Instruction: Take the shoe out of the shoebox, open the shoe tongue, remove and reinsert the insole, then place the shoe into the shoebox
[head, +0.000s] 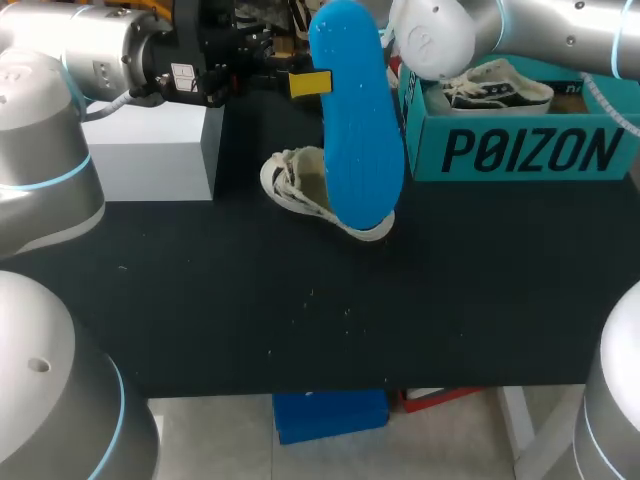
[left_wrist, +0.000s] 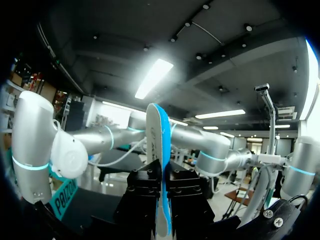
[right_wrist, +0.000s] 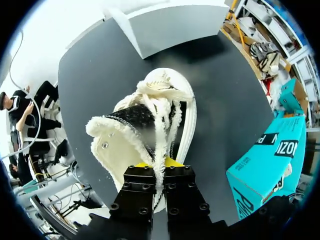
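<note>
The black tabletop (head: 200, 300) has broad open room toward its front edge. At the back, a teal cardboard shoebox (head: 520, 150) and a pale grey block (head: 150, 150) flank the cream canvas lace-up shoe (head: 300, 190), which sits on the tabletop between them. The right tool (right_wrist: 159, 167) is clenched on its laces. The long blue foam insole (head: 358, 130) stands raised over the shoe, pinched by its side edge near the middle by the left tool (left_wrist: 164, 200). It looks light and bendy, so one end should be fed in first.

A black table (head: 250, 320) spans the view; a pale grey box (head: 150, 150) stands on it at ten o'clock.
</note>
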